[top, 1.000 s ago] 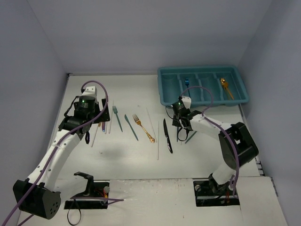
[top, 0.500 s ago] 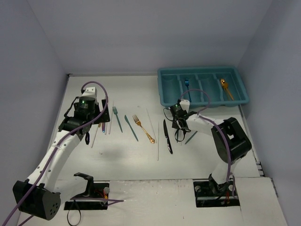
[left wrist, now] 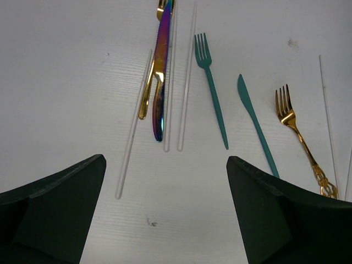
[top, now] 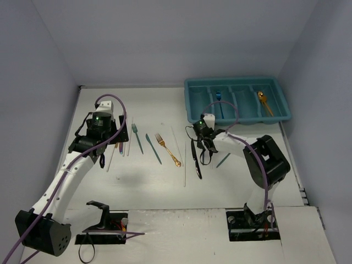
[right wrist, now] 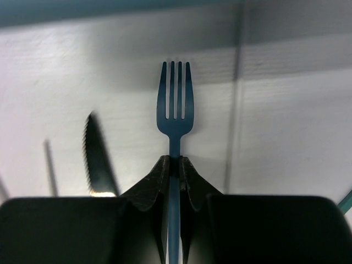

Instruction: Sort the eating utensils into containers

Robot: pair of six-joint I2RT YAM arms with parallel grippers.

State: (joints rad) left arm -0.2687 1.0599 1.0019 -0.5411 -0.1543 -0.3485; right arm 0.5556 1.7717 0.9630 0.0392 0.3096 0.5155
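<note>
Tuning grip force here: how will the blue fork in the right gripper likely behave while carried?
The blue fork looks thin and probably light, so modest force should do. The right gripper pinches only its narrow handle, with the head sticking out ahead, so it may pivot or slip if swung fast. It appears straight, so it is likely fairly stiff.
</note>
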